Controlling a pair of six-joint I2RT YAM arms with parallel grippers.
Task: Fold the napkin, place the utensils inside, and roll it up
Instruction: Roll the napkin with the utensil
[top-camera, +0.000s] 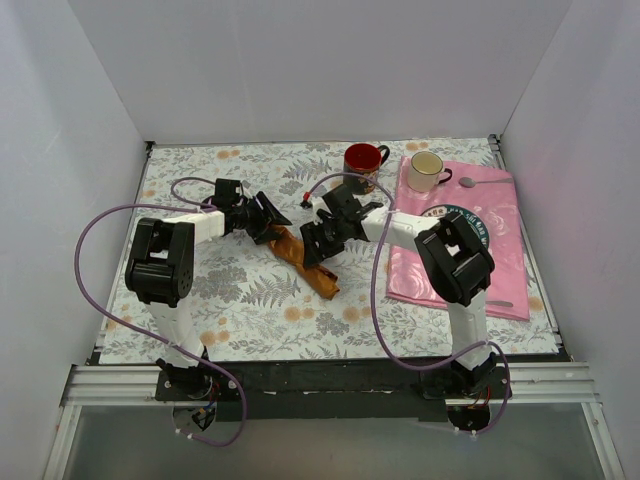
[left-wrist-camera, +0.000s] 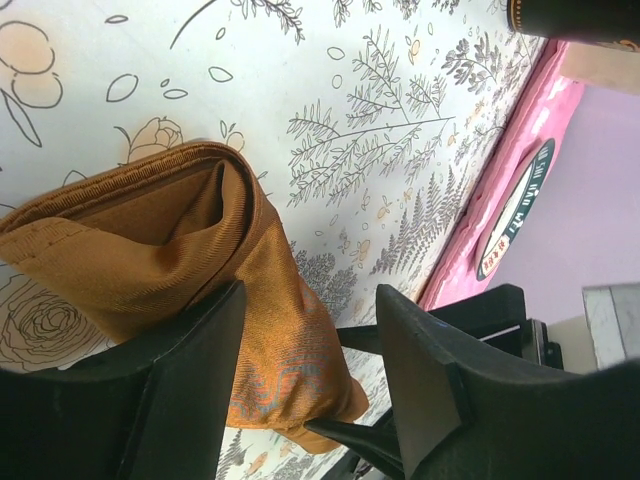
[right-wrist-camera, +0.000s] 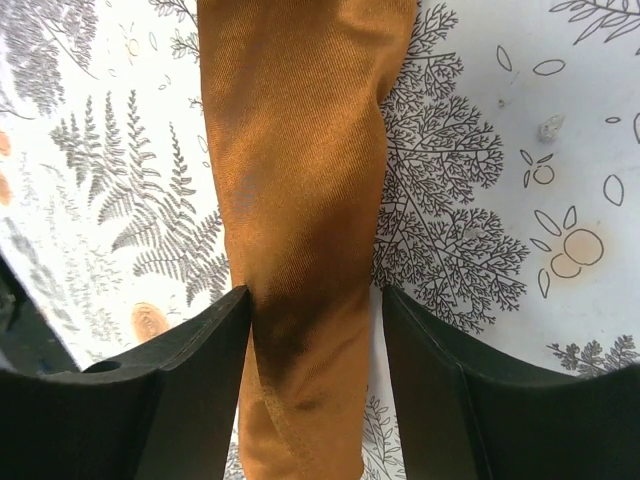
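Observation:
The rust-orange napkin (top-camera: 322, 280) lies as a long narrow roll, slanting across the floral tablecloth. My left gripper (top-camera: 268, 216) is at its upper left end, my right gripper (top-camera: 313, 249) over its middle. In the left wrist view the left gripper (left-wrist-camera: 310, 300) is open, with the napkin's bunched end (left-wrist-camera: 160, 240) between the jaws against the left finger. In the right wrist view the right gripper (right-wrist-camera: 315, 300) is open and straddles the roll (right-wrist-camera: 300, 130), with a small gap at the right finger. No fork shows in any view.
A red mug (top-camera: 363, 160) and a cream mug (top-camera: 427, 170) stand at the back. The pink cloth (top-camera: 480, 260) lies at the right with a printed logo (top-camera: 452, 214) and a silver spoon (top-camera: 482, 183) on it. The white tablecloth (top-camera: 240, 290) covers the table.

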